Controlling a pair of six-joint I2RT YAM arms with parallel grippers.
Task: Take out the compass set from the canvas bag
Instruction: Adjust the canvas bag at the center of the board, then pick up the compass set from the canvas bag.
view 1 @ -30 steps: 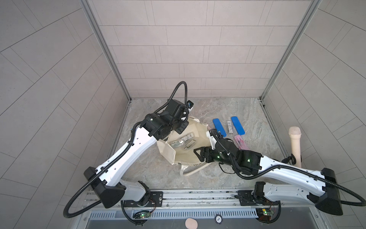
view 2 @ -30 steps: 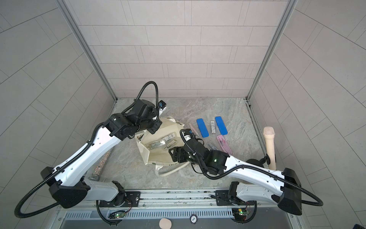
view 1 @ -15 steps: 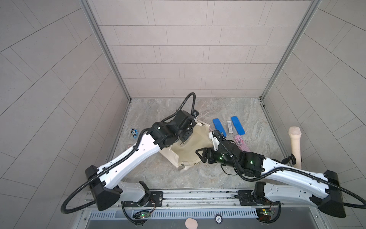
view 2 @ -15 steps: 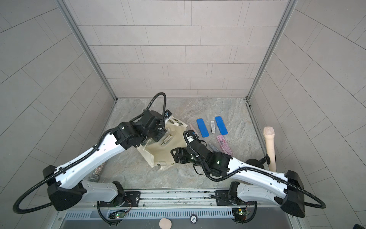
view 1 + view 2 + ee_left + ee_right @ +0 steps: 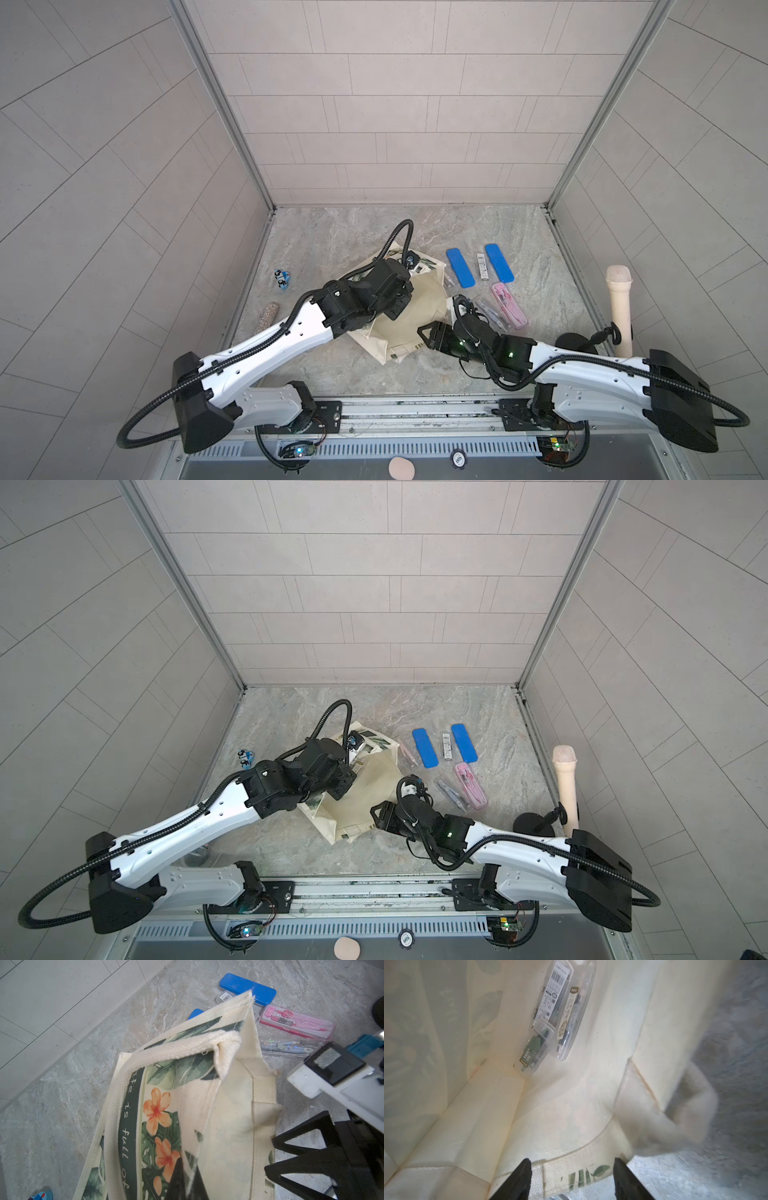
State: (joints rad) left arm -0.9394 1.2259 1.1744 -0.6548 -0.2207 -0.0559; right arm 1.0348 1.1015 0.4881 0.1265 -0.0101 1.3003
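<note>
The canvas bag (image 5: 415, 320) (image 5: 365, 800) lies tipped on its side on the marble floor, its green leaf print showing in the left wrist view (image 5: 133, 1118). My left gripper (image 5: 188, 1169) (image 5: 397, 309) is shut on a fold of the bag's wall. My right gripper (image 5: 572, 1162) (image 5: 428, 336) stands open at the bag's mouth, with the rim band (image 5: 571, 1176) lying across the gap between its fingers. Deep inside the bag (image 5: 560, 1115) lie three clear compass set cases (image 5: 566, 1012) (image 5: 535, 1047), close together against the wall. From above they are hidden.
Right of the bag lie two blue cases (image 5: 460, 268) (image 5: 499, 262), a small barcoded case (image 5: 481, 266), a pink case (image 5: 509, 305) and a clear case (image 5: 490, 313). A cream microphone (image 5: 619, 316) stands at far right. A small blue toy (image 5: 282, 279) and a glittery stick (image 5: 266, 316) lie at left.
The bag stood mouth-up with the cases visible from above; my left arm has drawn back and tipped it onto its side. My right gripper's jaws have narrowed at the mouth.
</note>
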